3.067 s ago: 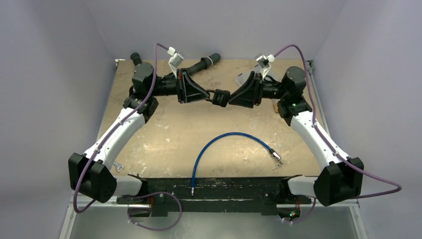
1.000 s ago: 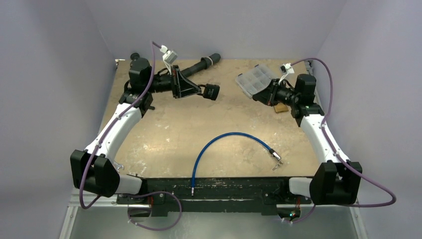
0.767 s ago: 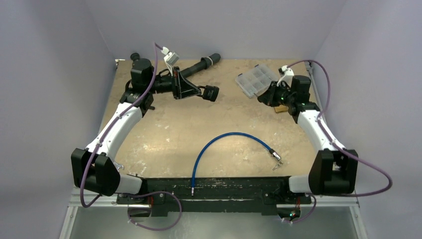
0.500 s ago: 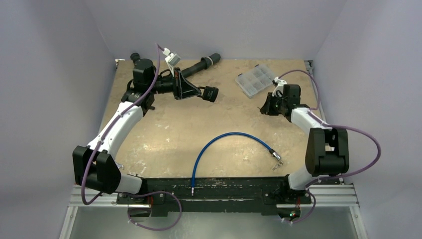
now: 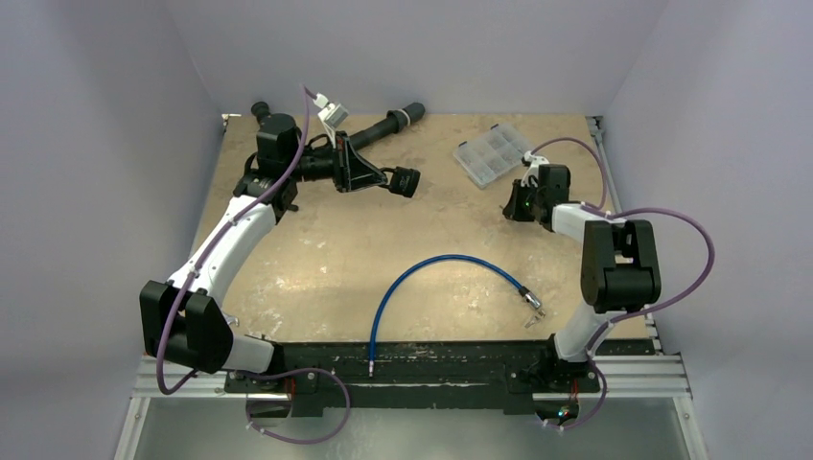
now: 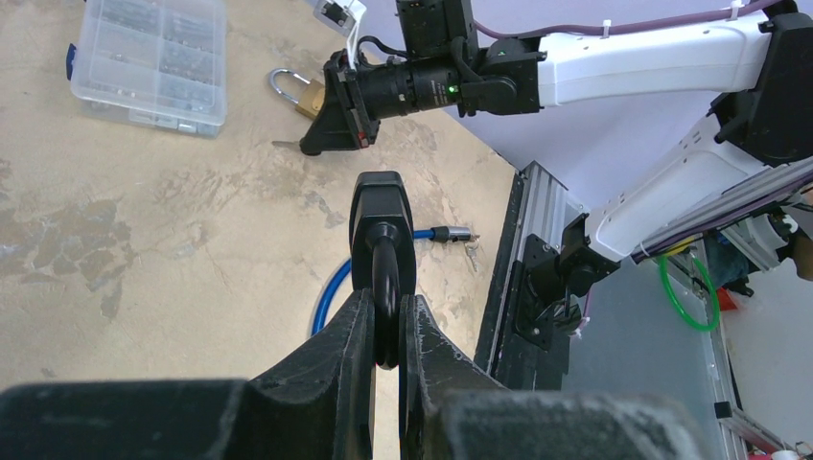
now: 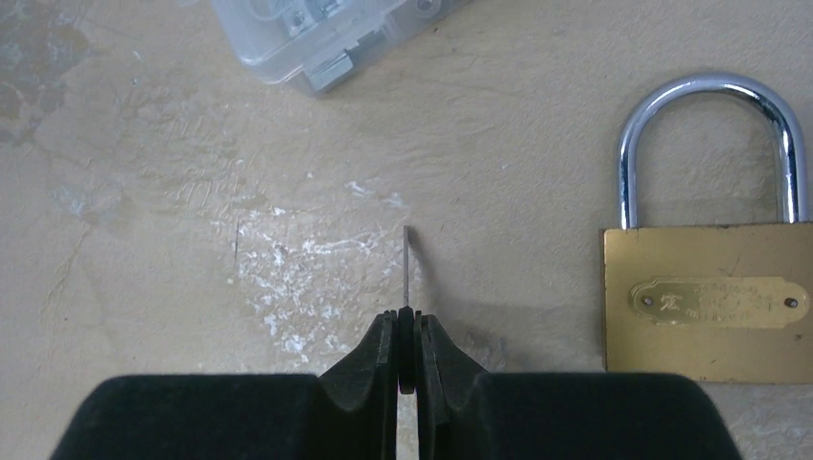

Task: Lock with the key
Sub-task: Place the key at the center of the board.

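My left gripper [image 5: 382, 178] is shut on the shackle of a black lock [image 5: 405, 180] and holds it in the air over the far middle of the table. In the left wrist view the lock body [image 6: 382, 225] sticks out past the shut gripper [image 6: 385, 302]. My right gripper [image 5: 510, 209] is low at the far right, shut on a black-headed key [image 7: 407, 259]. The key's thin blade points forward just above the table. The right gripper [image 7: 406, 321] is just left of a brass padlock [image 7: 705, 297] lying flat, which also shows in the left wrist view [image 6: 305, 96].
A clear compartment box [image 5: 491, 153] lies at the far right. A black tube [image 5: 393, 123] lies at the back. A blue cable [image 5: 526, 295] curves across the near middle, with small keys [image 5: 532, 309] at its right end. A small wrench [image 5: 227, 321] lies near left.
My right gripper has left the black lock at the centre, swung right and come down to the table beside the brass padlock, the key in it. My left gripper drew back left with the lock.
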`<state>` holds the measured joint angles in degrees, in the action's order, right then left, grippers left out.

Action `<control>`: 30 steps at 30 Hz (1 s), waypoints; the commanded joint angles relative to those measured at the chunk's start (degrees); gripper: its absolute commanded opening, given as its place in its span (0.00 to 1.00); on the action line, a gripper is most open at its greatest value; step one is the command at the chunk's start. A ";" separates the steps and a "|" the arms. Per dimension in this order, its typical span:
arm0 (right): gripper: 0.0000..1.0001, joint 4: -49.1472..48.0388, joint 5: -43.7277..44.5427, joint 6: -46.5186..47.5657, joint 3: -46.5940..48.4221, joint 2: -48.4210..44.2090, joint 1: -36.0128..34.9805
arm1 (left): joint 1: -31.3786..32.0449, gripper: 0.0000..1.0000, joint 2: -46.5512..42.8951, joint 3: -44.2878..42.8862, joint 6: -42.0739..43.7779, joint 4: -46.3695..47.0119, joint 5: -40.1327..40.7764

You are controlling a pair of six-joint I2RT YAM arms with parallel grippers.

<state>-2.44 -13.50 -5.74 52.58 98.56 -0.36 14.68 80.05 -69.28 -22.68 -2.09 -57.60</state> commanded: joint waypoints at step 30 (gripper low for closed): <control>0.99 4.34 -16.39 4.77 5.71 -19.51 0.01 | 2.95 0.00 0.41 -2.18 6.05 -3.86 4.06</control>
<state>0.08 -23.14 -4.14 55.59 84.49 -0.32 16.69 81.54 -69.28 -19.79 -6.52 -54.00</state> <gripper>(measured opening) 0.974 0.118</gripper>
